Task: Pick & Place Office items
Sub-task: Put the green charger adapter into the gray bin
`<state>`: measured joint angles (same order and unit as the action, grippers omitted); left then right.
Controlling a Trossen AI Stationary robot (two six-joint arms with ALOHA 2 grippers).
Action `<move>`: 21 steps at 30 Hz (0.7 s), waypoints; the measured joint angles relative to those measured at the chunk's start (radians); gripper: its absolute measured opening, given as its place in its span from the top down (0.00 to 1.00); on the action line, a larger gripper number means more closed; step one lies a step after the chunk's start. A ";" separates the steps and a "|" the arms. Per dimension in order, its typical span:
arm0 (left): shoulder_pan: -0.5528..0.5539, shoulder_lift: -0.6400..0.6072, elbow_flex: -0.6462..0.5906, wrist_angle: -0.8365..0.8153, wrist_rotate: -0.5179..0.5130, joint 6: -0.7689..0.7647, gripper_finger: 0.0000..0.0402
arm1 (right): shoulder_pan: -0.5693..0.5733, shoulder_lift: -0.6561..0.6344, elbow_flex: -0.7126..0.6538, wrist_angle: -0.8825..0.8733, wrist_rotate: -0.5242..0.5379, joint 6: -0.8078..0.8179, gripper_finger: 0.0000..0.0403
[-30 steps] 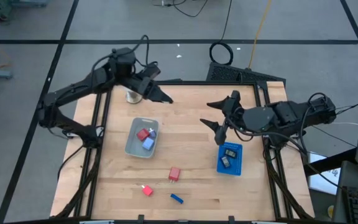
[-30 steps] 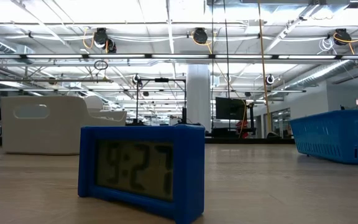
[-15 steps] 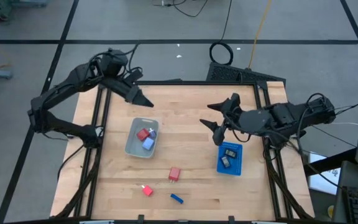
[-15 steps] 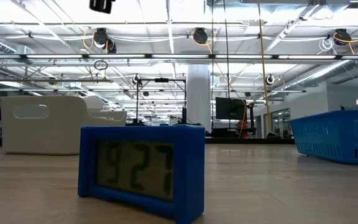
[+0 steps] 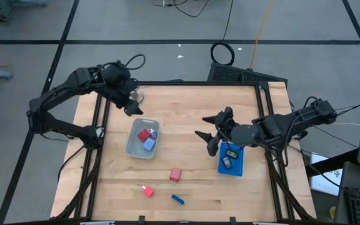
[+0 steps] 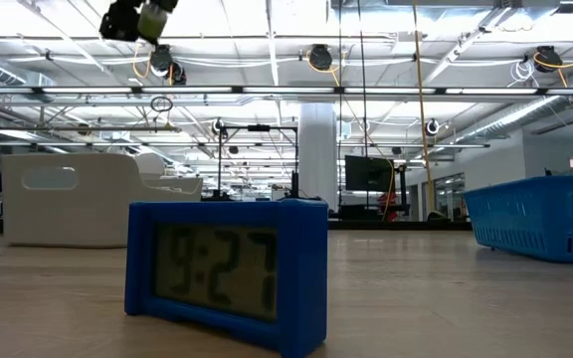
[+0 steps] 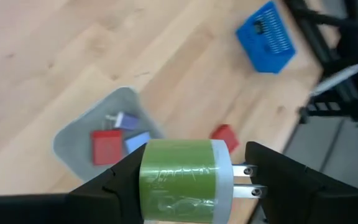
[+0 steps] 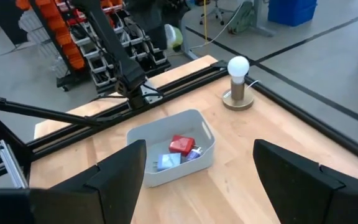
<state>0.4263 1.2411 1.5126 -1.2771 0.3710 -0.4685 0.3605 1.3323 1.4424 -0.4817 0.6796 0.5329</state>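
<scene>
My left gripper hangs above the table by the far left corner of the grey tray, shut on a green plug-like block with a white end. It also shows at the top of the low view. The grey tray holds red, blue and lavender items. A red block, a small red piece and a blue piece lie on the wood. My right gripper is open and empty, beside the blue tray, which holds black items. My left gripper pinches the green block between its two fingers, one on each opposite side of the green body. The white end with two metal prongs sticks out sideways past one finger. The fingers come from above, and the block is lifted clear of the table.
A white ball on a brass base stands near the table's far left corner, close to my left gripper. A blue clock fills the low view's foreground, with a blue basket behind. Bare wood lies between the two trays.
My left gripper, holding the green block, has swung from the far middle toward the table's left edge, then come nearer and lower by the grey tray. It has entered the top of the low view. My right gripper has moved toward the near edge and the table's middle, still open.
</scene>
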 joint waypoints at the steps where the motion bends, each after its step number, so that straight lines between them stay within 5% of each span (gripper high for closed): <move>1: -0.011 0.000 -0.016 0.001 -0.012 0.001 0.42 | 0.002 0.000 -0.006 0.002 0.000 0.006 0.28; 21: -0.218 -0.115 -0.682 0.475 -0.132 -0.218 0.42 | 0.002 0.000 -0.022 0.011 0.000 0.002 0.28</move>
<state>0.2079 1.1262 0.8311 -0.8023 0.2389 -0.6863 0.3626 1.3319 1.4200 -0.4706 0.6797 0.5345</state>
